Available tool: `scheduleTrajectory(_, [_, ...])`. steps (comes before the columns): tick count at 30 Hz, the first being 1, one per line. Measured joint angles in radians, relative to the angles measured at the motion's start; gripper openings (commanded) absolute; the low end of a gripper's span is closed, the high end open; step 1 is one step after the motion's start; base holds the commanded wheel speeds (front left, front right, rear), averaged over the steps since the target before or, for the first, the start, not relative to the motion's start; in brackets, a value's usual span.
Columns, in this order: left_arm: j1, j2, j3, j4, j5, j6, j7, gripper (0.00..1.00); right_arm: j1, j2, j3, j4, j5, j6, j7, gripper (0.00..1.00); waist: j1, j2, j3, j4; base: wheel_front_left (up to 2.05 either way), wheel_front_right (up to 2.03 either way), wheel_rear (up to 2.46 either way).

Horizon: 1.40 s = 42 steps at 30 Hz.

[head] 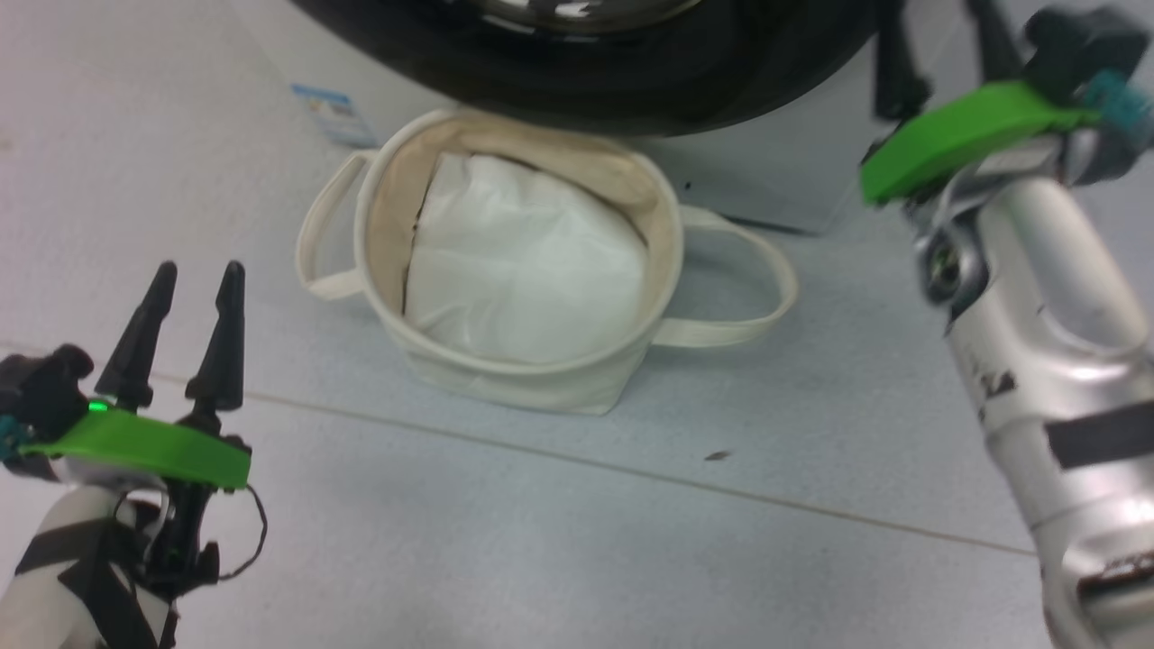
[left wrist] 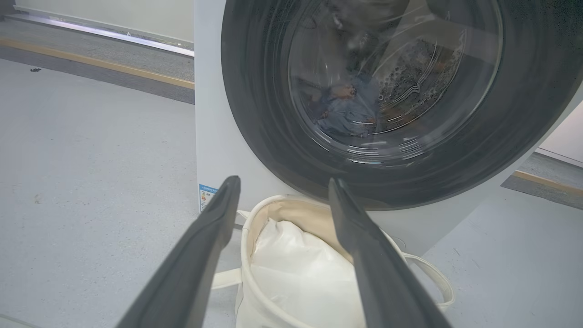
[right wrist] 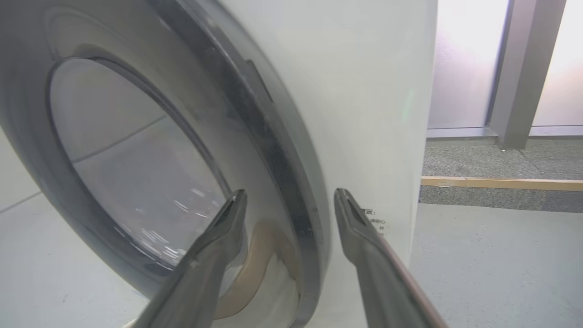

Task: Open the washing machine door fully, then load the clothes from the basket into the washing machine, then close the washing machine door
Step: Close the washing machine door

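Note:
The washing machine [left wrist: 214, 114] stands with its door [left wrist: 501, 136] against its front. Through the glass, light blue clothes [left wrist: 346, 109] with an orange patch lie in the drum. The cream basket [head: 523, 383] sits on the floor below the door [head: 631, 81] and holds a white padding cloth [head: 523, 261]. My left gripper [head: 200, 270] is open and empty at the lower left, short of the basket [left wrist: 248, 237]. My right gripper [right wrist: 289, 196] is open at the door's right edge [right wrist: 273, 136], one finger over the glass, the other over the white front [right wrist: 364, 91].
A blue label sticker [head: 334, 113] marks the machine's lower left corner. Grey floor [head: 577, 541] spreads in front of the basket. Its two loop handles [head: 766, 270] stick out sideways. A wooden floor strip [right wrist: 501, 183] and grey pillar [right wrist: 524, 73] lie right of the machine.

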Motion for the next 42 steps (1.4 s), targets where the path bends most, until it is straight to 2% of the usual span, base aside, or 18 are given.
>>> scheduleTrajectory(6, [0.047, 0.010, 0.006, 0.008, 0.000, 0.000, 0.000, 1.00, 0.158, -0.027, 0.063, -0.147, 0.068, 0.000, 0.000, 1.00, -0.0001, 0.0000, -0.077, -0.063, 0.00, 0.00, 0.00])
scheduleTrajectory(10, [0.065, 0.012, 0.027, 0.008, 0.004, 0.000, 0.000, 1.00, 0.263, -0.067, 0.046, -0.231, 0.075, 0.000, 0.000, 1.00, -0.0002, 0.0000, -0.132, -0.101, 0.00, 0.00, 0.00])
scheduleTrajectory(16, [0.122, 0.013, 0.043, 0.014, 0.008, 0.000, 0.000, 1.00, 0.421, -0.080, 0.024, -0.328, 0.076, 0.000, 0.000, 1.00, -0.0002, 0.0000, -0.209, -0.163, 0.00, 0.00, 0.00])
scheduleTrajectory(22, [0.162, 0.016, 0.028, 0.025, -0.039, 0.000, 0.000, 1.00, 0.554, -0.101, 0.004, -0.376, 0.105, 0.000, 0.000, 1.00, -0.0003, 0.0000, -0.287, -0.211, 0.00, 0.00, 0.00])
scheduleTrajectory(30, [0.208, 0.033, 0.016, 0.006, -0.070, 0.000, 0.002, 1.00, 0.726, -0.119, -0.066, -0.460, 0.126, 0.000, 0.000, 1.00, -0.0002, -0.0001, -0.348, -0.226, 0.00, 0.00, 0.00])
scheduleTrajectory(42, [0.217, 0.034, 0.007, -0.013, -0.099, 0.001, 0.024, 1.00, 0.849, -0.050, -0.171, -0.516, 0.112, 0.000, 0.000, 1.00, -0.0001, -0.0001, -0.359, -0.203, 0.00, 0.00, 0.00])
